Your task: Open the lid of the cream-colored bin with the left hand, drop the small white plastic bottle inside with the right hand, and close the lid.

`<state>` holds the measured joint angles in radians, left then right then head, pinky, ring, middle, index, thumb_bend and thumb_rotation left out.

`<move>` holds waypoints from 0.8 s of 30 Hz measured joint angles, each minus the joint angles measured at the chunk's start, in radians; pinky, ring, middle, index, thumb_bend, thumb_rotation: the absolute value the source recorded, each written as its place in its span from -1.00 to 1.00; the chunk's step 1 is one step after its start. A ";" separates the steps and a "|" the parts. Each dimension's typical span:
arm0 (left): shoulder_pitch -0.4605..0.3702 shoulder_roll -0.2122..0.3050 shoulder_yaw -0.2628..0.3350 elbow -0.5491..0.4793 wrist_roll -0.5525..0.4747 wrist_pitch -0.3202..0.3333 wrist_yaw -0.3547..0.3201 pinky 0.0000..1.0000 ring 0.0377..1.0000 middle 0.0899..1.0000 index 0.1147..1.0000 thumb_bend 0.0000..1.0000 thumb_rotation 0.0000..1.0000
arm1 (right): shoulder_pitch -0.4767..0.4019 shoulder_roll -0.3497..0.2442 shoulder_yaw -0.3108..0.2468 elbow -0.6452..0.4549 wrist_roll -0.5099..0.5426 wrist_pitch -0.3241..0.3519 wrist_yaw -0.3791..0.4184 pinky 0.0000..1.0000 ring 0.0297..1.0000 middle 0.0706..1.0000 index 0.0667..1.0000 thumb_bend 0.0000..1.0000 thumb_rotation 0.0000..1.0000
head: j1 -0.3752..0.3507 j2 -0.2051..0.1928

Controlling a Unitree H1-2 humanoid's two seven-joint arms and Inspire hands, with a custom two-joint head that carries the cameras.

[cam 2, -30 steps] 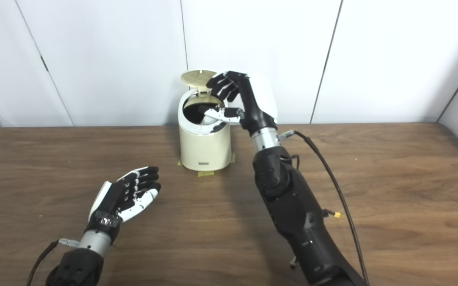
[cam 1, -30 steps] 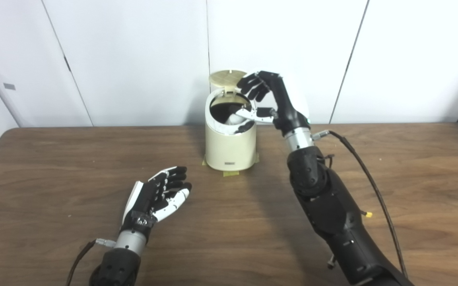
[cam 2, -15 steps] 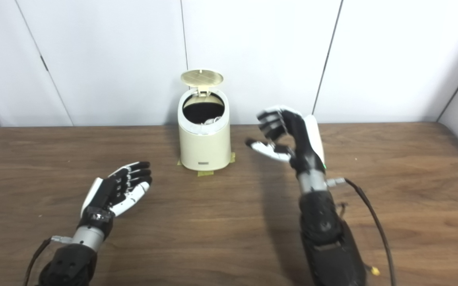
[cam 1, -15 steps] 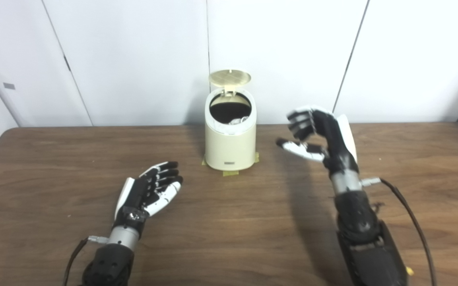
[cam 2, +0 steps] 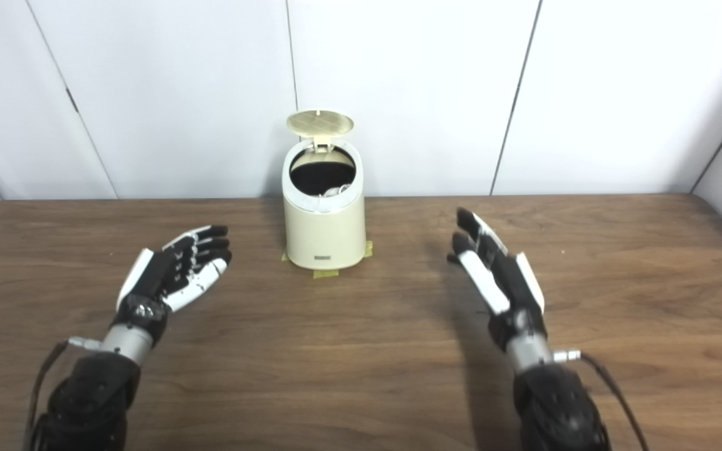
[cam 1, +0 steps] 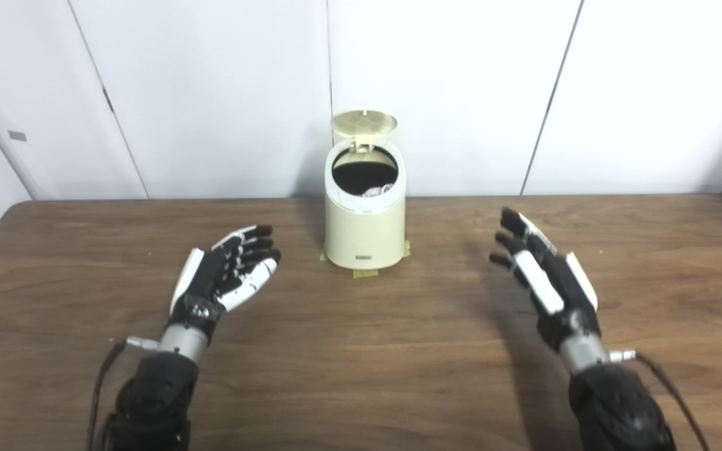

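Note:
The cream-colored bin [cam 1: 365, 230] stands at the back middle of the table with its round lid [cam 1: 364, 122] tipped up and open. The small white plastic bottle [cam 1: 376, 189] lies inside the bin, only partly visible in the dark opening. My left hand [cam 1: 228, 275] is open and empty, palm facing inward, low over the table to the front left of the bin. My right hand [cam 1: 541, 275] is open and empty with its fingers stretched out, to the front right of the bin and well apart from it.
The brown wooden table [cam 1: 361, 351] runs the full width of the view. Yellow tape tabs [cam 1: 361, 273] hold the bin's base. White wall panels [cam 1: 461, 94] stand close behind the bin. A cable [cam 1: 668, 388] trails from my right wrist.
My right hand let the bottle go into the bin, then drew back to the right and down, spreading open. My left hand rose slightly toward the bin. The lid stayed open.

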<state>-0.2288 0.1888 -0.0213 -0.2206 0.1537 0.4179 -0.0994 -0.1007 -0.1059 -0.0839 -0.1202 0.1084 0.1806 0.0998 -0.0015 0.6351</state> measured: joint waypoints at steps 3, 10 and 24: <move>-0.041 0.004 0.006 0.016 -0.008 -0.006 -0.005 0.53 0.60 0.61 0.66 -0.15 -0.42 | 0.029 0.008 -0.022 0.014 0.036 -0.037 0.004 0.89 0.99 1.00 1.00 0.36 1.00 | 0.000 -0.005; -0.137 0.031 0.000 0.055 0.000 -0.009 -0.029 0.55 0.62 0.62 0.67 -0.19 -0.43 | 0.076 0.075 -0.044 0.037 0.056 -0.158 -0.032 0.80 0.90 0.91 0.90 0.23 0.94 | 0.000 -0.021; -0.350 0.049 -0.019 0.183 0.004 -0.003 -0.031 0.53 0.63 0.62 0.66 -0.15 -0.30 | 0.088 0.089 -0.049 0.057 0.041 -0.279 -0.067 0.68 0.82 0.82 0.79 0.19 0.84 | 0.008 -0.058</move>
<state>-0.5787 0.2375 -0.0401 -0.0375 0.1582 0.4150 -0.1306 -0.0128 -0.0167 -0.1330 -0.0628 0.1495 -0.0979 0.0324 0.0061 0.5768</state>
